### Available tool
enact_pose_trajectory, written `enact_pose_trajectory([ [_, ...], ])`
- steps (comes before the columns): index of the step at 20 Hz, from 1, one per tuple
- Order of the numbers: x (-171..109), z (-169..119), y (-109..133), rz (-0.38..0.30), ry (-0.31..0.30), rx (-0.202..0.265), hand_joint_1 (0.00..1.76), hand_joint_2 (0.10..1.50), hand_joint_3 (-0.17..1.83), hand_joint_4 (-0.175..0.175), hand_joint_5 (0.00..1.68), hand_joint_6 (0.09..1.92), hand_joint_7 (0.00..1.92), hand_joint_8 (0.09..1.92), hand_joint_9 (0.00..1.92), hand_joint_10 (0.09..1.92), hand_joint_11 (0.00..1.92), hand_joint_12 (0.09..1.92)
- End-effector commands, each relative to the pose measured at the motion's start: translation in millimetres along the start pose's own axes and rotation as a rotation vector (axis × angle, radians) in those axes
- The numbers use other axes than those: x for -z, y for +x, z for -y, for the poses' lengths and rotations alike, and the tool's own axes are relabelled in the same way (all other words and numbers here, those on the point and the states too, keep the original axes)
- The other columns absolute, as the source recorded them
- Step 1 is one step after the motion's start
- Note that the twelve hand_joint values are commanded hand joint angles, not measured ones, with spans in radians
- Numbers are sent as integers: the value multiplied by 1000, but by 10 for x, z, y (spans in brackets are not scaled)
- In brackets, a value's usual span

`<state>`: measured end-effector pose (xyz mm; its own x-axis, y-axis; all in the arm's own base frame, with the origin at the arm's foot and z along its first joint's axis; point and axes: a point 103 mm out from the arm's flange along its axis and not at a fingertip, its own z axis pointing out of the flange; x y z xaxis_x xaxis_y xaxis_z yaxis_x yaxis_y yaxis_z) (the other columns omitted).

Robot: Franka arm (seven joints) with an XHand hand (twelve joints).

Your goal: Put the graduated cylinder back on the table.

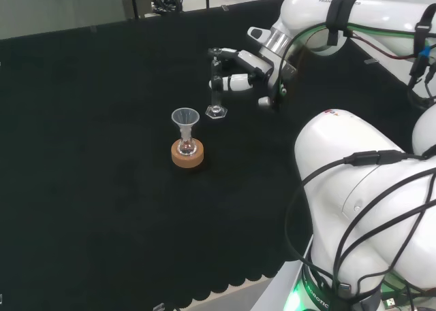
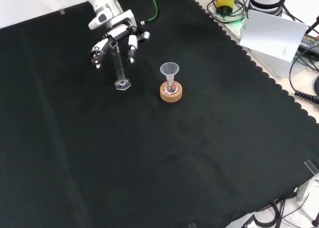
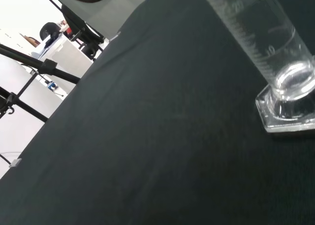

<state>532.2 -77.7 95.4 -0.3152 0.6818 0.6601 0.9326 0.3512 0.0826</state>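
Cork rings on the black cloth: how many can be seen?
1. The cork ring stands near the middle of the cloth under a small flask with a funnel, to the right of the graduated cylinder in the front view. Clear glassware could escape notice.

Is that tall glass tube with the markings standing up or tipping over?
Upright. The clear graduated cylinder stands with its flat hexagonal foot on the black cloth, while the black and white hand is around its shaft.
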Motion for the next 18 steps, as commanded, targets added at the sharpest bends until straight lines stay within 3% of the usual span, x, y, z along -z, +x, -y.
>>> enact_pose_trajectory([
  [1,323,222,279,92,-49,-1,679,888,-175,-58,251,87,88,677,590,87,125,1409],
  [7,608,490,639,184,-119,-44,680,887,-175,-59,254,87,78,676,580,87,113,1407],
  [18,981,1028,1336,337,-177,-97,700,895,-171,-60,258,87,73,679,577,87,103,1408],
])
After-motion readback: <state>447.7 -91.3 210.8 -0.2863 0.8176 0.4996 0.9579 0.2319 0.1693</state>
